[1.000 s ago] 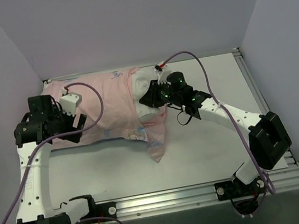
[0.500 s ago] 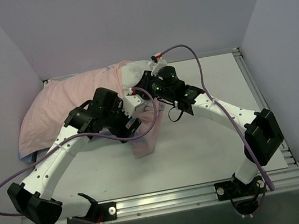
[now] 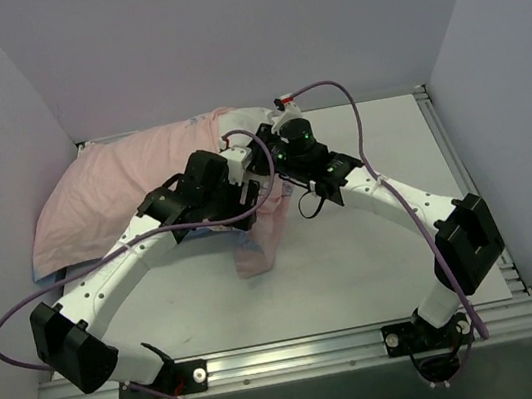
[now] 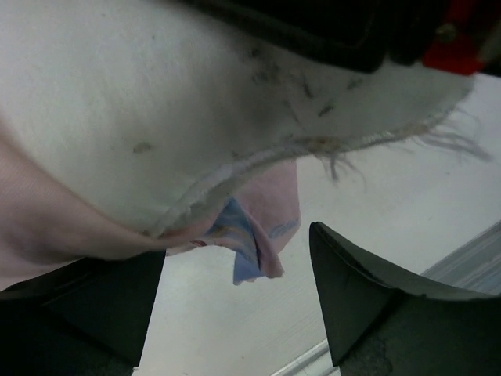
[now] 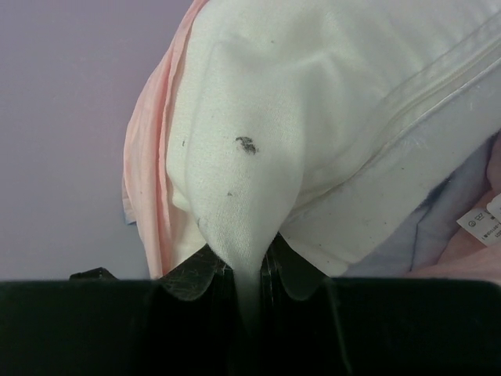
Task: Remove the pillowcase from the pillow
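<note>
The right fingers (image 5: pixel 192 282) are clamped on a pinched corner of the white pillow (image 5: pixel 329 102). The left fingers (image 4: pixel 368 290) stand wide apart, holding nothing, just under the pillow's frayed seam. A pink-and-blue fold of the pillowcase (image 4: pixel 250 235) hangs between them. The pillowcase covers the pillow's left part, at the far left of the surface (image 3: pixel 376 253).
</note>
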{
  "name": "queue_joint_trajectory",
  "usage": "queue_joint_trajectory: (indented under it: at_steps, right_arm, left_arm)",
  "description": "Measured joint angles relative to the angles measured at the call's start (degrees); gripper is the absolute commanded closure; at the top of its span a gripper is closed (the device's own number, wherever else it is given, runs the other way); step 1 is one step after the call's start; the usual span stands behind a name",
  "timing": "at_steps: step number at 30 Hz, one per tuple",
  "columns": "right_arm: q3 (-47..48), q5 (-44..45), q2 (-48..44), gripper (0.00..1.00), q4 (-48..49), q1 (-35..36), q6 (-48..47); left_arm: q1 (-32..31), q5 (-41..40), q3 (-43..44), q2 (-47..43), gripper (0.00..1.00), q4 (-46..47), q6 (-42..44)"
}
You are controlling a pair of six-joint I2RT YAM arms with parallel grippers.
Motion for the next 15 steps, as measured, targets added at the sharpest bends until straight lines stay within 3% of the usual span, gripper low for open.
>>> queue_joint_trajectory:
  at_steps: [1, 3, 7, 10, 15]
  right_arm:
    - [0.0, 0.15, 0.0, 1.0, 0.0, 0.17, 0.11]
    - [0.0, 0.35, 0.0, 1.0, -0.09, 0.26, 0.24]
    - [0.09, 0.9, 0.0, 1.0, -0.31, 0.57, 0.24]
    - [0.26, 1.18, 0.0, 1.0, -0.55, 0.61, 0.24]
    - [0.31, 0.96, 0.0, 1.0, -0.74, -0.04, 0.2]
  left_arm:
    - [-0.09, -0.74, -0.48, 0.46, 0.38, 0.7, -0.81]
    - [-0.11, -2.38, -1.44, 1.16, 0.53, 1.68, -1.38]
    - [-0.09, -5.33, -2.71, 1.49, 0.61, 1.92, -1.07]
    - [-0.07, -7.08, -3.06, 1.46, 0.96, 2.14, -0.83]
    - [1.97, -9.44, -4.39, 1.4, 0.98, 2.91, 0.52]
